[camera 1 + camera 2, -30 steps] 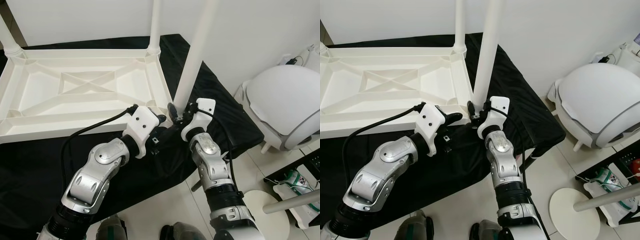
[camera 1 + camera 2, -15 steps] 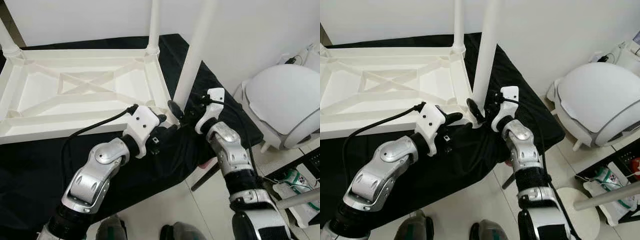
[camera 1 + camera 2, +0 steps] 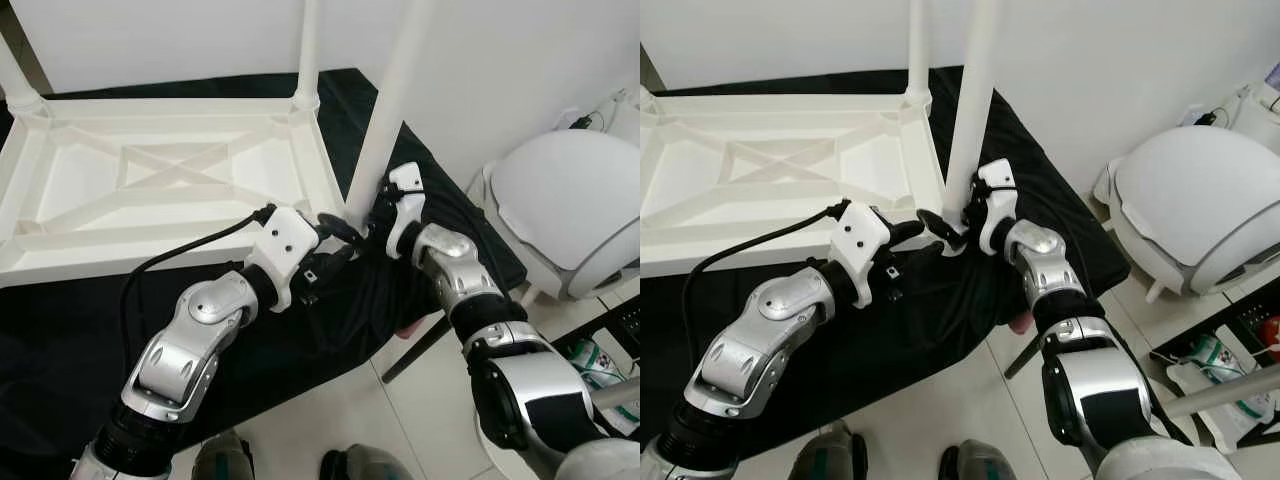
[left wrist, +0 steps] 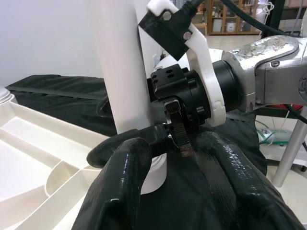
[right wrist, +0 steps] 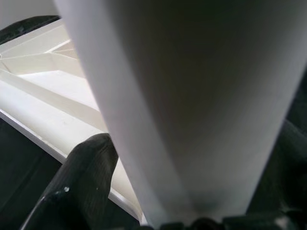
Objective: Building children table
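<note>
Left eye view: the right gripper [image 3: 362, 222] pinches the leg [image 3: 385, 110] low, just above its socket on the upturned table [image 3: 150, 175]. The left gripper [image 3: 335, 245] waits spread beside it. I judge the leg is being seated; next it needs turning or pressing down.

A surface draped in black cloth [image 3: 60, 340] carries the upturned white table top [image 3: 170, 185], legs pointing upward.

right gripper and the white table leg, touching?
Touching. In the right wrist view the table leg sits between the right gripper's black fingers, one pressed against its side; the left wrist view agrees.
</note>
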{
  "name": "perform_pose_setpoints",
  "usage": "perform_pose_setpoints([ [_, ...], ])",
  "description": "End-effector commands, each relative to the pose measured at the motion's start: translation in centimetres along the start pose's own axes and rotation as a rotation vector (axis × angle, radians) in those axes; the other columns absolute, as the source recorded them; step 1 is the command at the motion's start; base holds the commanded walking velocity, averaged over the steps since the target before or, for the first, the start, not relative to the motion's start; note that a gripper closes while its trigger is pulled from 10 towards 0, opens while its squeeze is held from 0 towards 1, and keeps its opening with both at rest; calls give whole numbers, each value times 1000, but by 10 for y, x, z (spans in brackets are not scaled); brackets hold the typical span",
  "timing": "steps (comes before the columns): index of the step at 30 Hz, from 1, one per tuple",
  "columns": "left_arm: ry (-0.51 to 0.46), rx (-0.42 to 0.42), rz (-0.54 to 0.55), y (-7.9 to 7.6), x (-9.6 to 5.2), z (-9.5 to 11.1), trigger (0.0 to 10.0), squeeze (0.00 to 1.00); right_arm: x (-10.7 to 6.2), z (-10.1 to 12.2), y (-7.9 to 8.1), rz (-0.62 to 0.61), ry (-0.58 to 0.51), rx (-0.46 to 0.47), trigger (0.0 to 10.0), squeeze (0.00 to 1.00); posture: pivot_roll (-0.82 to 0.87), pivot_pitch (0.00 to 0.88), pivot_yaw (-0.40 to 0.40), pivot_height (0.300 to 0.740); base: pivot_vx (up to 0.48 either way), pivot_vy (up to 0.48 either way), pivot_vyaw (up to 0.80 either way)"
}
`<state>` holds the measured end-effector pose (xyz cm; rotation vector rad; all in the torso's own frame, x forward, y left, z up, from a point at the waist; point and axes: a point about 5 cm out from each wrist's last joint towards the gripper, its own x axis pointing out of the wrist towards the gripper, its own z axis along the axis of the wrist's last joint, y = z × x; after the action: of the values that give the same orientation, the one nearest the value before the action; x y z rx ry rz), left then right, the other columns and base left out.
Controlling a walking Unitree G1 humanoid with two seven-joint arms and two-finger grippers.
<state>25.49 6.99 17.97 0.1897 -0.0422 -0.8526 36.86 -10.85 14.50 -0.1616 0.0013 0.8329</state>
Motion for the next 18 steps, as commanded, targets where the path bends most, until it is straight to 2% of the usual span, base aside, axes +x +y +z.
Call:
perform_pose_setpoints([
  [1, 5, 3, 1, 0, 0, 0, 10000, 0, 2, -1, -1, 24, 34, -21, 10000, 0, 37, 0, -73, 740, 0, 0, 0],
  [6, 5, 4, 7, 1, -1, 0, 10000, 0, 4, -2, -2, 37, 57, -22, 10000, 0, 40, 0, -74, 740, 0, 0, 0],
  [7, 5, 6, 11, 1, -1, 0, 10000, 0, 2, -6, -2, 59, 77, -22, 0, 0, 44, 0, -76, 740, 0, 0, 0],
  [18, 0, 8, 4, 2, 0, 1, 10000, 0, -10, -20, -3, 73, 95, -9, 0, 0, 24, 0, -65, 740, 0, 0, 0],
])
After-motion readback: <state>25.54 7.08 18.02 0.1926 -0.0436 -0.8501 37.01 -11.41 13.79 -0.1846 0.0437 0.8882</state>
